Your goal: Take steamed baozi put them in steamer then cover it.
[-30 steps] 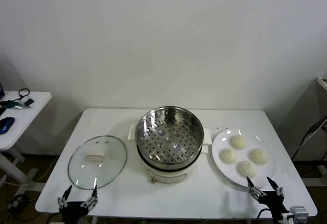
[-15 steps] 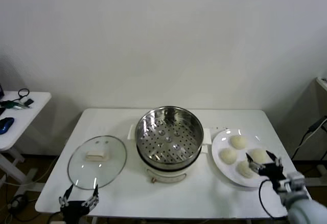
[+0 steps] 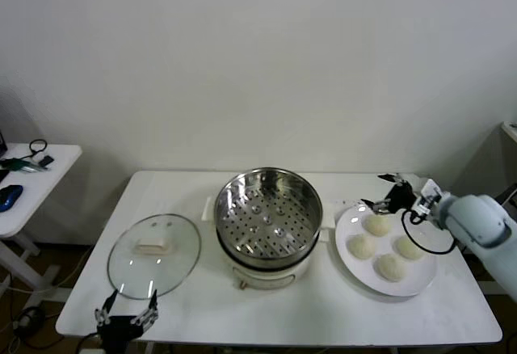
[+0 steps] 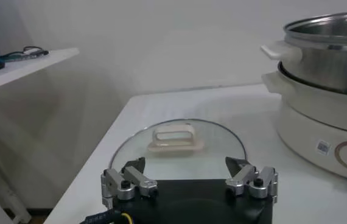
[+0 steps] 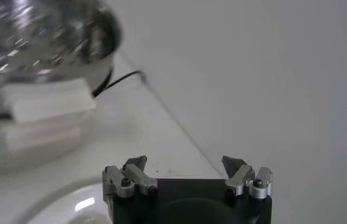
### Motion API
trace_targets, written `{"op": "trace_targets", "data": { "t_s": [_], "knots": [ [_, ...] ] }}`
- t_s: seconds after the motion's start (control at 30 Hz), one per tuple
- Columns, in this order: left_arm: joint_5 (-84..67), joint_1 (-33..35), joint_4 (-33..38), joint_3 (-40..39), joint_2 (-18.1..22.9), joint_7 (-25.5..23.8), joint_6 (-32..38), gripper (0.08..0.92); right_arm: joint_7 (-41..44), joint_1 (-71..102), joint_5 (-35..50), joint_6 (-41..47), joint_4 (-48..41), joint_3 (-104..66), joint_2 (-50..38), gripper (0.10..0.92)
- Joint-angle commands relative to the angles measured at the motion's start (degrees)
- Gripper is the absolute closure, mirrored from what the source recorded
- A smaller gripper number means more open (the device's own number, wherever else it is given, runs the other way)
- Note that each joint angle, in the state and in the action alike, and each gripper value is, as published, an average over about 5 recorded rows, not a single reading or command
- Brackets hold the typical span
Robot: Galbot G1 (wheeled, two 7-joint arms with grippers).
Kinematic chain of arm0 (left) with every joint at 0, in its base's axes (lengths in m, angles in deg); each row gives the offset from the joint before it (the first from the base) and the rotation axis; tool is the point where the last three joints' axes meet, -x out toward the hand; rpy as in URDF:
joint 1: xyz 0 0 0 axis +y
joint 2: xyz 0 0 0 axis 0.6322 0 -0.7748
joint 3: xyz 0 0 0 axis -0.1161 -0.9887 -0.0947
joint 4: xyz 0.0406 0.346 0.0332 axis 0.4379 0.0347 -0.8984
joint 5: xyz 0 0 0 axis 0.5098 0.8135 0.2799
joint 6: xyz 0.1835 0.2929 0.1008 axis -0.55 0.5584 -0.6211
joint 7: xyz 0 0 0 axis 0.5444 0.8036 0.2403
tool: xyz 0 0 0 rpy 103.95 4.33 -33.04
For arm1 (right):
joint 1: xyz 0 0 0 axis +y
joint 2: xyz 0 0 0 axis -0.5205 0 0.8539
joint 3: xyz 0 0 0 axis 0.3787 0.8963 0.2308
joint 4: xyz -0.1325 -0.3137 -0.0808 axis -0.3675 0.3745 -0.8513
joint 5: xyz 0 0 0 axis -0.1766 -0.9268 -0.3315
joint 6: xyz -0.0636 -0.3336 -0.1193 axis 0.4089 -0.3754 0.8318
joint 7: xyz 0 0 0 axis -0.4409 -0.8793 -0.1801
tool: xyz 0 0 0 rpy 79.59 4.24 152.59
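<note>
On the white table [image 3: 186, 297], both the right tool [image 3: 388, 195] and left tool [image 3: 124, 316] gape wide.

The setting is appearing as a test lab rather than a kitchen. A plain white bench [image 3: 202, 305] is standing against a bare white wall [image 3: 258, 55]. A side table [image 3: 48, 168] is holding cables [image 3: 31, 153], and a computer mouse [image 3: 8, 197] is lying on it.
</note>
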Motion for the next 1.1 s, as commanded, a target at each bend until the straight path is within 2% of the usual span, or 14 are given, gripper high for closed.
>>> {"op": "trace_targets", "data": {
  "t_s": [0.03,0.2,0.53,1.1],
  "knots": [
    [0.03,0.38,0.14,-0.05,-0.17,-0.07,0.25,0.177,27.61,-49.79,-10.84,-10.65,-15.83,53.39,-1.01,0.203],
    [0.25,0.24,-0.11,-0.12,-0.12,-0.14,0.42,0.177,27.04,-50.85,-9.39,-9.27,-21.12,57.98,5.7,0.203],
    [1.25,0.41,-0.54,-0.57,0.49,-0.17,1.01,0.177,21.36,-37.14,-10.25,-3.97,-30.3,49.09,17.88,0.203],
    [2.96,1.26,-0.3,-1.14,1.81,-0.03,1.46,0.177,19.65,-23.63,-17.45,-5.8,-39.73,34.58,23.23,0.203]
  ]
}}
